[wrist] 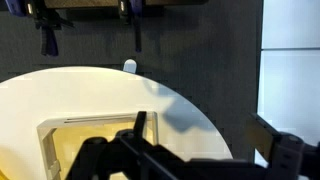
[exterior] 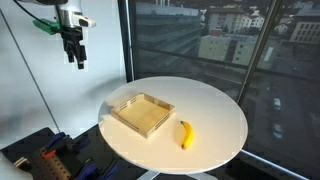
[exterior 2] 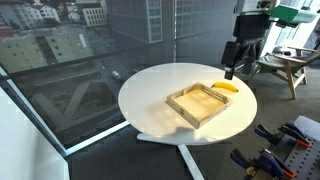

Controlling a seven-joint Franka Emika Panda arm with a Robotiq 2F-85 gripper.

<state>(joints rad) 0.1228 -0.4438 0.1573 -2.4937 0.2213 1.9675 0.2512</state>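
Note:
My gripper (exterior: pixel 75 58) (exterior 2: pixel 233 68) hangs high in the air beside the round white table (exterior: pixel 215 108) (exterior 2: pixel 150 95), open and holding nothing. A shallow square wooden tray (exterior: pixel 121 107) (exterior 2: pixel 180 98) lies on the table, and it looks empty. A yellow banana (exterior: pixel 185 134) (exterior 2: pixel 226 87) lies on the tabletop just beside the tray. In the wrist view the gripper (wrist: pixel 205 142) looks down past the table's edge (wrist: pixel 110 90), with the tray's corner (wrist: pixel 46 140) at lower left. The banana just shows at the lower left edge of that view.
Large windows (exterior: pixel 220 40) (exterior 2: pixel 90 50) stand close behind the table. Clamps and tools with blue handles and orange parts (exterior: pixel 58 155) (exterior 2: pixel 272 157) lie low beside it. A wooden armchair (exterior 2: pixel 290 64) stands behind the arm. Dark carpet (wrist: pixel 200 60) surrounds the table.

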